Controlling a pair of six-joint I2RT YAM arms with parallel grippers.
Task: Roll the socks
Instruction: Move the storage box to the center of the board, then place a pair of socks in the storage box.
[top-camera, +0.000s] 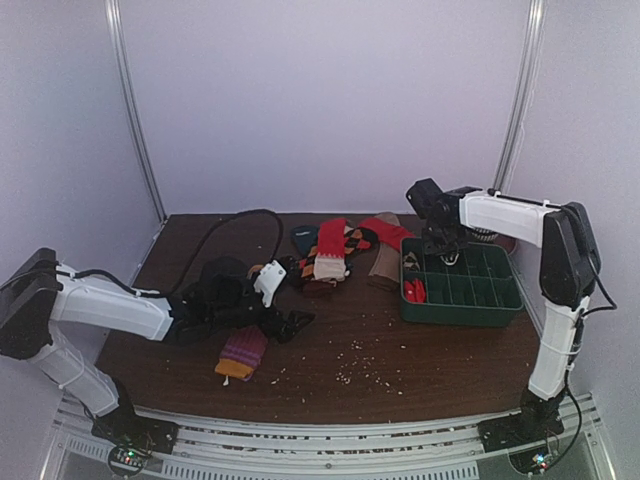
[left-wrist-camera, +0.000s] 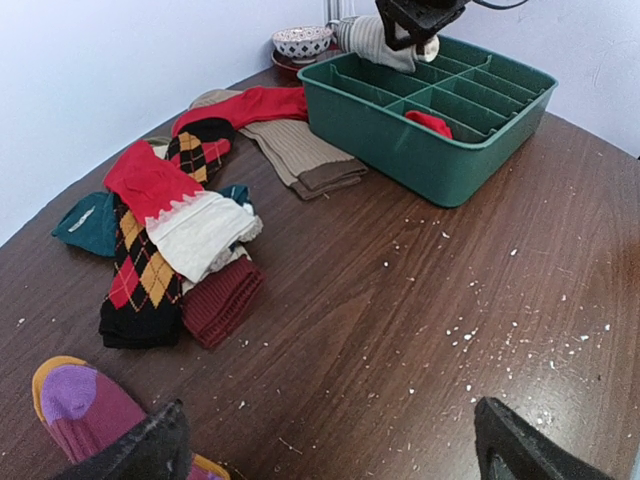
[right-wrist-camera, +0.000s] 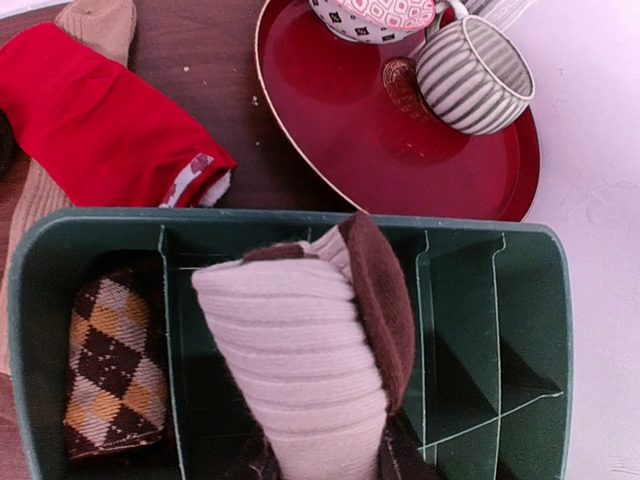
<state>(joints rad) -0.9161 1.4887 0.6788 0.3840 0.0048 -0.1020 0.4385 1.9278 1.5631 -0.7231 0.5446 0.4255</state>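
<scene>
You were at the stowing step for one sock: your right claw (top-camera: 447, 256) was clamped on the cream-and-brown roll (right-wrist-camera: 300, 350), which hung just above the tray (top-camera: 462, 312) near its back-left corner; an argyle roll (right-wrist-camera: 110, 360) lay in the corner compartment beside it, and a red roll (left-wrist-camera: 430, 122) sat further forward along the tray's left side. The next move, as I judge it, called for lowering the roll into a free compartment and only then parting the jaws; released early, it could unroll across the dividers. Your left claw (left-wrist-camera: 330, 455) stood wide apart, holding nothing, low over the table's front-left part, with the purple sock (left-wrist-camera: 85, 410) flat just beside one finger; the pile (top-camera: 330, 255) of unrolled socks lay near the back edge, left of the tray.
</scene>
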